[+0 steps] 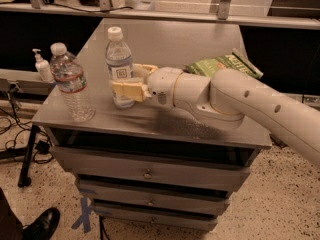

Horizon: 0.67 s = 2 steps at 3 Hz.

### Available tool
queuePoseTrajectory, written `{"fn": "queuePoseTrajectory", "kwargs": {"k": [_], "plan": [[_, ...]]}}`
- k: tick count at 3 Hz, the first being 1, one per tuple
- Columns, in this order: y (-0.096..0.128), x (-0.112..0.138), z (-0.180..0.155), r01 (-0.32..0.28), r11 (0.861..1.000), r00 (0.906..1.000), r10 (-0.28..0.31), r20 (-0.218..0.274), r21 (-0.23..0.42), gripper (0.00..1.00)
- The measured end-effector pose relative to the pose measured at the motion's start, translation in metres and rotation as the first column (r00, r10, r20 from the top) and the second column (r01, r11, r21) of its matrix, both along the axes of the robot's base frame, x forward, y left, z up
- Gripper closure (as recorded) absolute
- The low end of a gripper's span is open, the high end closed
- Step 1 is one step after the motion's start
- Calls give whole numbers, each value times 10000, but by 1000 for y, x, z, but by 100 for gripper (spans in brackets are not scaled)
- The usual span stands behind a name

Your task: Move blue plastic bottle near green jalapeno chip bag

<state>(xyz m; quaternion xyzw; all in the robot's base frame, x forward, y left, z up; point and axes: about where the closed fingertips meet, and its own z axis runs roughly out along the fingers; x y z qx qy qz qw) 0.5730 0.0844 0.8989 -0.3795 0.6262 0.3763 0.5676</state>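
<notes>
The blue plastic bottle (119, 59), clear with a white cap and a pale label with a dark square logo, stands upright on the grey cabinet top (170, 36), left of the middle. My gripper (132, 81) reaches in from the right and is against the bottle's lower half. The green jalapeno chip bag (220, 64) lies flat at the right of the top, partly hidden behind my white arm (235, 99), about a forearm's length from the bottle.
A ribbed clear bottle with a red-white label (71, 84) stands at the top's front left corner. A small white pump bottle (42, 67) stands on a ledge further left. Drawers (147, 171) are below; cables and a shoe (42, 224) lie on the floor at left.
</notes>
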Motion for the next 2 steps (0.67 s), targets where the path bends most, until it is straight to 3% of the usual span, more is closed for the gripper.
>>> {"fn": "queuePoseTrajectory", "kwargs": {"k": [1,2], "plan": [[-9,-4,1,152,9999,9999,-152,-20,-48,87],[-21,-9,6,410,9991,9992,-410,40,-99,100]]}}
